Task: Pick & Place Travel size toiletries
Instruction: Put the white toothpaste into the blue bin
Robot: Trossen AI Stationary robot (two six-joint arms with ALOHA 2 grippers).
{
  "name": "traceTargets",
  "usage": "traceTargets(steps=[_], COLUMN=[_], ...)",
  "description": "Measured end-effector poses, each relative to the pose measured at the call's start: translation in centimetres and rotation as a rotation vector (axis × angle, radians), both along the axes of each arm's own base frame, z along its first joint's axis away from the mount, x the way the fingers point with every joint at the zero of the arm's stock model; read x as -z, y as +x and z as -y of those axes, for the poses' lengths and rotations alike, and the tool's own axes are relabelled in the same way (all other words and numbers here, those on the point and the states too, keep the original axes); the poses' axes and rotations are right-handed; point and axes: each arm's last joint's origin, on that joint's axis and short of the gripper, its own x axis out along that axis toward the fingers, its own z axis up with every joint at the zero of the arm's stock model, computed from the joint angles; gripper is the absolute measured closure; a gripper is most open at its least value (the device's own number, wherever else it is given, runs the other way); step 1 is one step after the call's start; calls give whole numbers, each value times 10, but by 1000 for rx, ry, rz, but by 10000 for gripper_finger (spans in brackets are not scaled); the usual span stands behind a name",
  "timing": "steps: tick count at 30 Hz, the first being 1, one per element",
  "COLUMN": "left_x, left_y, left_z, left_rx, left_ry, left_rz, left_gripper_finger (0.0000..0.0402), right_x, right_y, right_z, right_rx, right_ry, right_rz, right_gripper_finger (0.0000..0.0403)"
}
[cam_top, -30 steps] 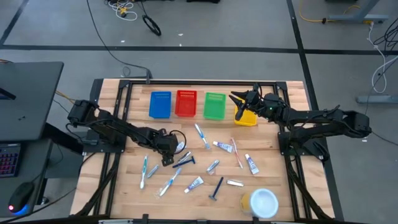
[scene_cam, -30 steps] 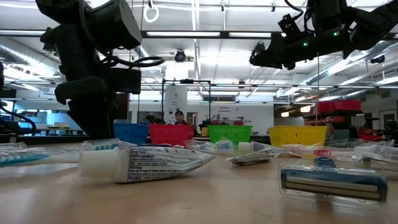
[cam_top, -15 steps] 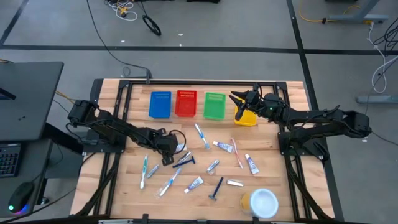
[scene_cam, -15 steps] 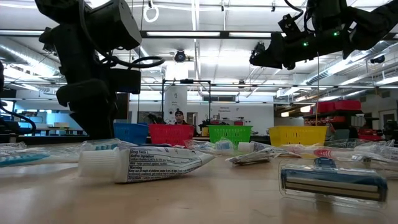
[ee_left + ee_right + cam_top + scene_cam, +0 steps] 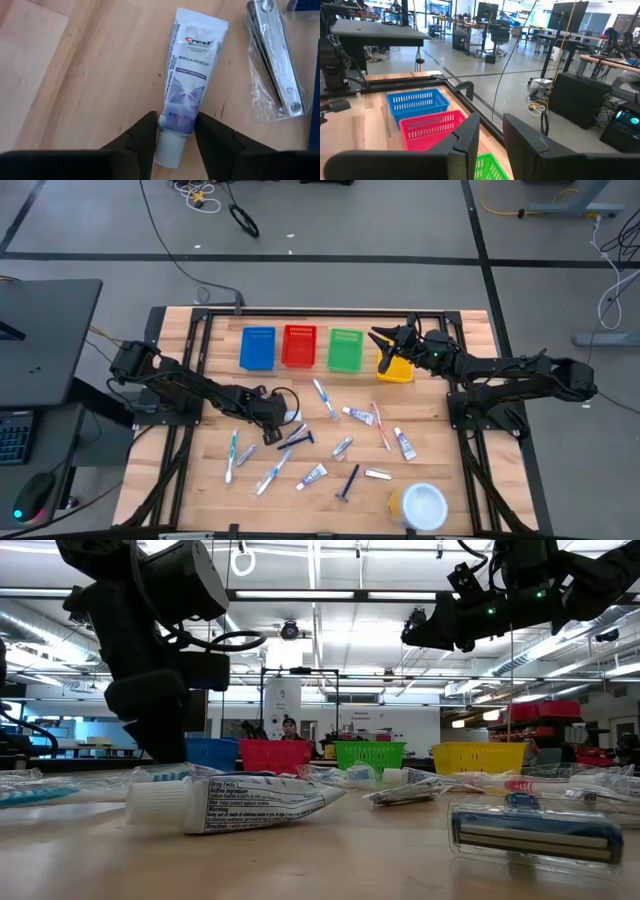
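The travel size toiletries lie scattered over the wooden table [image 5: 440,405]: toothbrushes [image 5: 322,397], small tubes [image 5: 358,415] and razors [image 5: 349,482]. My left gripper [image 5: 176,120] points steeply down at the table's left middle [image 5: 281,425]. It is shut on a white and purple toothpaste tube [image 5: 192,75] that lies flat on the wood. My right gripper [image 5: 491,120] hangs level above the yellow basket [image 5: 397,366] at the far right. It is open, with nothing between its fingers. My left gripper pinches the toothpaste tube at its cap end, on the shoulder just above the white cap [image 5: 169,147], one finger [image 5: 145,131] on each side. The fingers slant down from above and lie across the tube. The tube rests flat on the table, its crimped end pointing away.
Blue [image 5: 257,348], red [image 5: 299,346] and green [image 5: 345,350] baskets stand in a row along the far edge beside the yellow one. A packeted nail clipper [image 5: 275,65] lies close beside the held tube. A round white and yellow container [image 5: 420,505] sits near the front right.
In the low view the lower end of my left gripper has narrowed as its fingers drew together over the tube. The arm itself has stayed in place. The tube has not left the table.
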Motion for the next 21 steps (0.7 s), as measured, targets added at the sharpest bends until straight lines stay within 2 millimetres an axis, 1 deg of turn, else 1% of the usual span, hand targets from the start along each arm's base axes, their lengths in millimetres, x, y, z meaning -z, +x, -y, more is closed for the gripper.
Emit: traceTargets(steps=[7,13,21], left_x=[0,0,-4], left_y=[0,1,0], left_z=[0,-4,-6], left_rx=[-51,-151,-188], left_ry=[-6,42,98], left_rz=[15,46,71], left_gripper_finger=[285,283,287], right_x=[0,0,0], right_y=[0,0,0], right_z=[0,0,0], right_rx=[0,0,0], right_ry=[0,0,0], right_rz=[0,0,0], right_gripper_finger=[306,306,306])
